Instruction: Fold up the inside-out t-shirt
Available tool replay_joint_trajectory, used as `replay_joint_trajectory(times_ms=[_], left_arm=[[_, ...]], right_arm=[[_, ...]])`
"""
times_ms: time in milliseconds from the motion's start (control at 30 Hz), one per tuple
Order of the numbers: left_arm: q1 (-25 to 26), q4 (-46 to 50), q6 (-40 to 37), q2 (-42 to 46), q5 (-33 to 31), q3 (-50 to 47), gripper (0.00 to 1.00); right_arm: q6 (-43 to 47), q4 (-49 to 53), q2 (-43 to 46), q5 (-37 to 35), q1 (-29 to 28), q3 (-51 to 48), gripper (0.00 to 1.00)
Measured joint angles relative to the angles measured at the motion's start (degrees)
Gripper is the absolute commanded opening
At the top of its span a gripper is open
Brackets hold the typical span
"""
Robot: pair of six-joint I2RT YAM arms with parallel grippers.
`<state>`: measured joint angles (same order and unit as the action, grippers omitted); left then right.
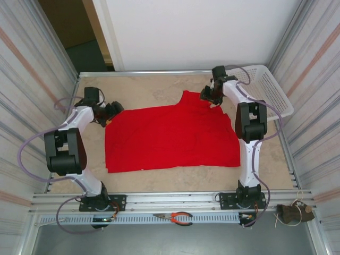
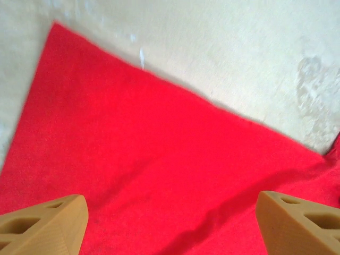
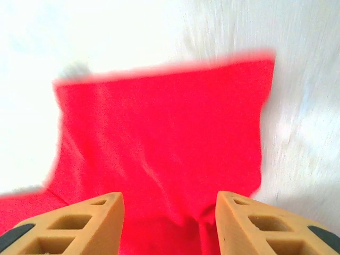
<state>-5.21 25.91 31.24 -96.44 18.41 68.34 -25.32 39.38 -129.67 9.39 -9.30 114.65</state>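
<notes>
The inside-out t-shirt [image 1: 170,138] lies spread flat on the table, plain red on the face that shows, with a sleeve sticking out at its far edge [image 1: 188,98]. My left gripper [image 1: 110,118] hovers at the shirt's far left corner. In the left wrist view it [image 2: 171,199] is open wide over smooth red cloth [image 2: 149,154], with nothing between its fingers. My right gripper [image 1: 209,97] is over the far right sleeve. In the right wrist view its jaws [image 3: 169,197] stand apart above the rumpled sleeve [image 3: 164,127], open and not clamping the cloth.
A white plastic basket [image 1: 265,87] stands at the back right corner. Red-handled pliers [image 1: 178,218] lie on the front rail, and a small brown object [image 1: 292,212] sits at the front right. Bare beige tabletop [image 1: 149,90] runs behind the shirt and in front of it.
</notes>
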Motion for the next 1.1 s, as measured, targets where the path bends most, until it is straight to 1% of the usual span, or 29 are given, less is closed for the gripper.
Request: replay_joint_trajectory(times_ms=[67,200,300,500,633,733,833,867,1000,1033,1067,1100], left_arm=[[-0.9,0.1,-0.4,-0.7,0.0,1.9,0.83],[-2.2,1.0,-1.4,-2.9,-0.3,4.8,0.83],[-2.7,1.7,-1.7,-4.8,-0.6,6.1,0.83],[-3.5,3.5,-2.8,-8.9,-1.7,9.9,0.83],[-3.9,4.3,-3.1,-11.0,-2.1,12.3,0.83],[-4.1,4.7,-3.2,-11.8,-2.4,12.9,0.83],[-4.1,5.8,-3.6,-14.2,-2.8,15.9,0.84],[-4.1,5.9,-3.7,-15.0,-3.1,16.8,0.84],[-4.1,6.9,-4.5,-18.2,-3.5,19.7,0.84],[-4.1,7.2,-4.6,-18.8,-3.5,20.3,0.84],[-4.1,7.8,-5.0,-19.7,-3.6,21.2,0.84],[-4.1,8.3,-5.3,-20.4,-3.7,21.9,0.84]], right_arm=[[0.4,0.4,-1.7,-1.9,0.2,6.3,0.55],[0.6,2.1,-6.9,-5.9,0.4,16.1,0.56],[0.6,4.7,-11.7,-8.0,0.4,20.6,0.57],[0.5,9.3,-17.9,-9.8,0.4,21.6,0.56],[0.5,10.6,-19.1,-9.9,0.4,21.7,0.56],[0.4,10.8,-19.2,-9.8,0.4,22.3,0.54],[0.3,10.9,-19.8,-9.4,0.4,23.6,0.44],[0.3,10.8,-20.3,-9.2,0.4,24.4,0.39],[-0.3,10.8,-21.9,-7.8,0.5,26.1,0.09],[-0.6,10.8,-22.0,-7.4,0.7,26.2,0.04],[-0.8,10.8,-22.0,-6.8,0.7,26.2,0.0],[-1.0,10.8,-22.0,-6.4,0.8,26.3,0.0]])
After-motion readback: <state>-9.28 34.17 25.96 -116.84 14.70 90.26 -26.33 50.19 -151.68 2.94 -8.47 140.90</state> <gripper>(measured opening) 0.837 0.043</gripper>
